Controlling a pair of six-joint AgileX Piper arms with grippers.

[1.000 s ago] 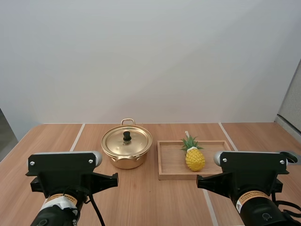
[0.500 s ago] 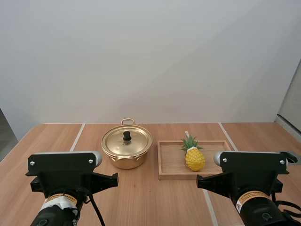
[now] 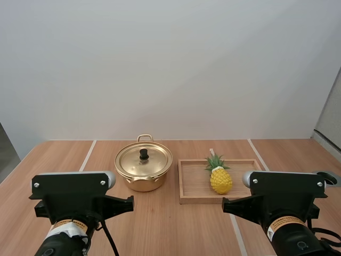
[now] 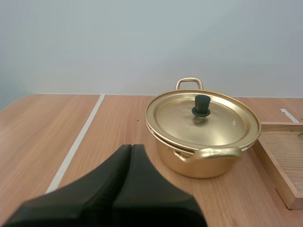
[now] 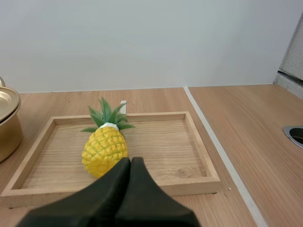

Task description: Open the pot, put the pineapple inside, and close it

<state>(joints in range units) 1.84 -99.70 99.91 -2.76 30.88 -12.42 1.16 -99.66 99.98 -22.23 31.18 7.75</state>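
Wooden table (image 3: 170, 229) bears lidded pot (image 3: 139, 166) and pineapple (image 3: 220, 180) in tray (image 3: 194, 182); both jaws closed, empty; arm labels (image 3: 71, 225) illegible.

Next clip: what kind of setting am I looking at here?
Probably a robot test bench rather than a kitchen: a bare wooden table against a plain wall, with staged-looking props, a lidded gold pot and a pineapple on a wooden tray.
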